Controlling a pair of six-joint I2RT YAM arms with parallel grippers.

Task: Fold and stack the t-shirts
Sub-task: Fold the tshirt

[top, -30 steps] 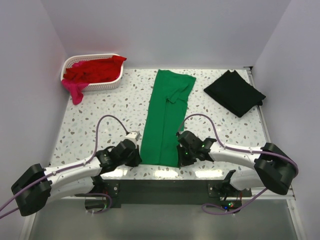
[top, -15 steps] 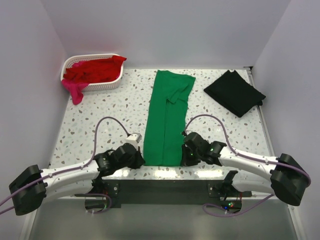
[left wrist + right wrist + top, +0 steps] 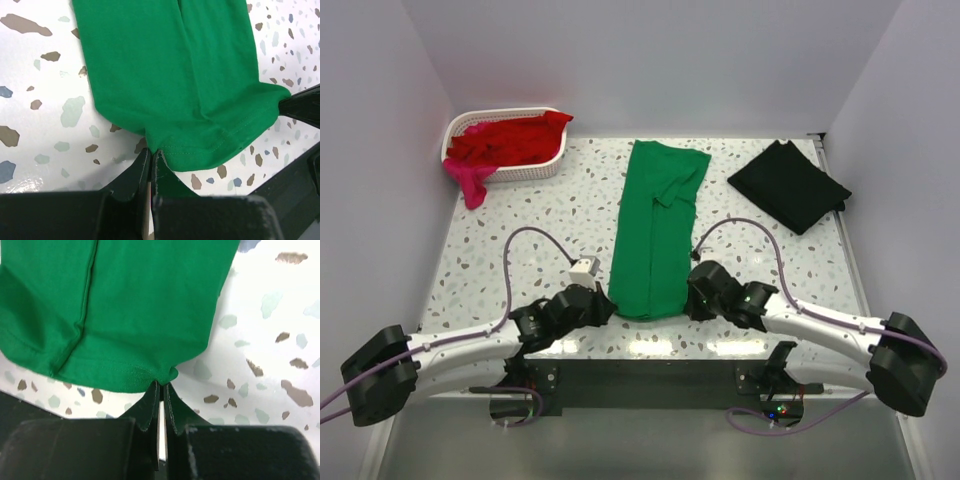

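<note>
On the speckled table [image 3: 500, 250] (pale walls [image 3: 650, 60] around), left gripper [image 3: 152, 156] and right gripper [image 3: 161, 386] pinch the green t-shirt [image 3: 650, 230] hem.

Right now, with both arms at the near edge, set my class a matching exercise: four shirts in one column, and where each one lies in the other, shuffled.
Column 1
1. green t-shirt
2. black t-shirt
3. red t-shirt
4. pink t-shirt

Column 2
A. spilling over the basket rim
B. long strip mid-table, near hem pinched by left gripper and right gripper
C. folded at the table's far right
D. inside the basket

Pairs: 1-B, 2-C, 3-D, 4-A
</note>
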